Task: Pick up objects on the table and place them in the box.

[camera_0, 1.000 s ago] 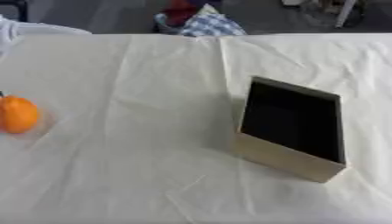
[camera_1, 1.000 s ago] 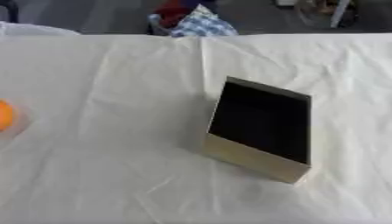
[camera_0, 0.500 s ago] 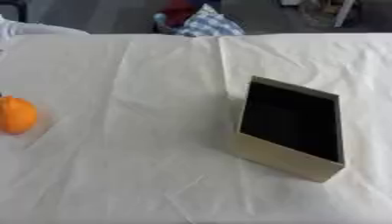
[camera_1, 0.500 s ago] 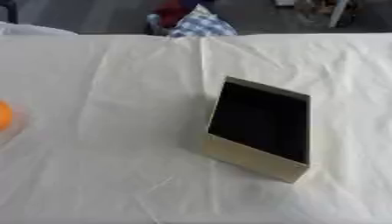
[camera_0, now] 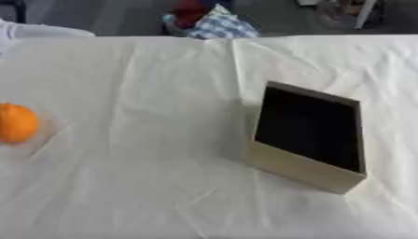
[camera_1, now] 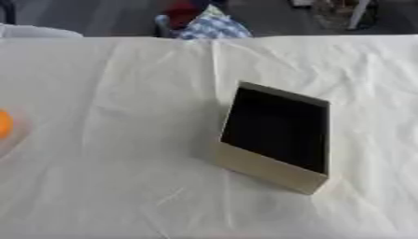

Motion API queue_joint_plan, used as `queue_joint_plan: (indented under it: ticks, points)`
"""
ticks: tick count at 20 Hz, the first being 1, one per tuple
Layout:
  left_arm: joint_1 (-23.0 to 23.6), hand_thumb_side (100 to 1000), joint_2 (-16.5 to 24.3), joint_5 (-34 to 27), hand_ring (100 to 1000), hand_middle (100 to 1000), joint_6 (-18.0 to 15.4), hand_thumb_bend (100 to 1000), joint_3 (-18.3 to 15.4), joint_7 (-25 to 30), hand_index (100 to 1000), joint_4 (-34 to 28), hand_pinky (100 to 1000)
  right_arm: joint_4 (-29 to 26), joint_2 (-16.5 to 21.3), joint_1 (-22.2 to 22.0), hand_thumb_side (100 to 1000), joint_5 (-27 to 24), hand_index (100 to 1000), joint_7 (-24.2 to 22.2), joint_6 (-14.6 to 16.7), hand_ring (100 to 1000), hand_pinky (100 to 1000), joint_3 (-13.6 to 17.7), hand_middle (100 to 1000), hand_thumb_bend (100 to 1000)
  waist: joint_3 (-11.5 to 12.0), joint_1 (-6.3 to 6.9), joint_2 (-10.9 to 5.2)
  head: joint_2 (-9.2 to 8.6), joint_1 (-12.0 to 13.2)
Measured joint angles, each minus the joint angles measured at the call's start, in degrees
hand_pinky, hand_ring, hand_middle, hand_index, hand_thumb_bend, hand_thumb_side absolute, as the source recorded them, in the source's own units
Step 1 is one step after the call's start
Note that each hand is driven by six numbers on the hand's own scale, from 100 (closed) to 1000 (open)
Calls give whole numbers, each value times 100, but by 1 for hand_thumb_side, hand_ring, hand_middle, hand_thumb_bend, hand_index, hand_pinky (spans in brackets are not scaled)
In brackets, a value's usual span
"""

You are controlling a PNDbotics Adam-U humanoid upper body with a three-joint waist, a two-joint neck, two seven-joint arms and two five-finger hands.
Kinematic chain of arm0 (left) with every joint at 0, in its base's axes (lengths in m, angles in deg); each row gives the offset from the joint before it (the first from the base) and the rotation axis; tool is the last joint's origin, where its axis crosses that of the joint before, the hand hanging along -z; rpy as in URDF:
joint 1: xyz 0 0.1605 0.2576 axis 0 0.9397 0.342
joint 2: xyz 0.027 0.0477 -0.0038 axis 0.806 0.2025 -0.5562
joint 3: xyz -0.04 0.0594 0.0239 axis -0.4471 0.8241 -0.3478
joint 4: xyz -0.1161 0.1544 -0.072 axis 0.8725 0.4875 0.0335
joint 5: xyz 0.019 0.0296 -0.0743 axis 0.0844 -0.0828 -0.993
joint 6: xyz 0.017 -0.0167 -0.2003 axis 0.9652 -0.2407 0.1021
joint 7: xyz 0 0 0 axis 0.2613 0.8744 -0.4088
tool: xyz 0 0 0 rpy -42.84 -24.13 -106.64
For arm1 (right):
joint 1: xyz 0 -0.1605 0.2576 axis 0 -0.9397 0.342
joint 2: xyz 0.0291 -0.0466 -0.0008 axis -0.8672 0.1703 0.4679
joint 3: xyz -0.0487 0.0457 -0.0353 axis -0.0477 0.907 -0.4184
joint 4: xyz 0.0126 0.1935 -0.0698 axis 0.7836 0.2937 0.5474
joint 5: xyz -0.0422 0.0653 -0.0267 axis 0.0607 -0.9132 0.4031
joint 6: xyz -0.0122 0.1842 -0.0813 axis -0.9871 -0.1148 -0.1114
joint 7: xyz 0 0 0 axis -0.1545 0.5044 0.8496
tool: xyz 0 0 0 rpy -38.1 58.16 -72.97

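Scanning bench point(camera_0: 147, 186): neither of my hands in view, so finger state unknowable. Orange point(camera_0: 16, 123) sits far left, well apart from empty box point(camera_0: 309, 135). Likely left hand's reach; box lies toward right.

No readable text, labels, numbers anywhere; view perhaps too soft.

I'm at what looks like a lab or test room: my table point(camera_0: 122, 186) wears a creased white cloth, w/ grey floor point(camera_0: 122, 16) beyond the far edge. Bundle of blue-checked and red fabric point(camera_0: 208, 21) back there; can't tell more.
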Motion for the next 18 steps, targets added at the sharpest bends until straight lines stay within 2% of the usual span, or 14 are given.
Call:
queue_joint_plan:
  ticks: [10, 18]
  points:
    - [-441, 100, -162, 40, 918, 903, -109, 469, 328, 240, 922, 502, 833, 0, -3, 39, 778, -26, 768, 0, 1, 667, 575, -6, 589, 100, -66, 2, 56, 0, 55]
    - [-695, 100, -394, 154, 908, 890, -187, 434, 490, 302, 902, 773, 814, 0, -9, 41, 779, -41, 768, -6, 14, 666, 574, -33, 587, 100, -88, 2, 67, -1, 72]
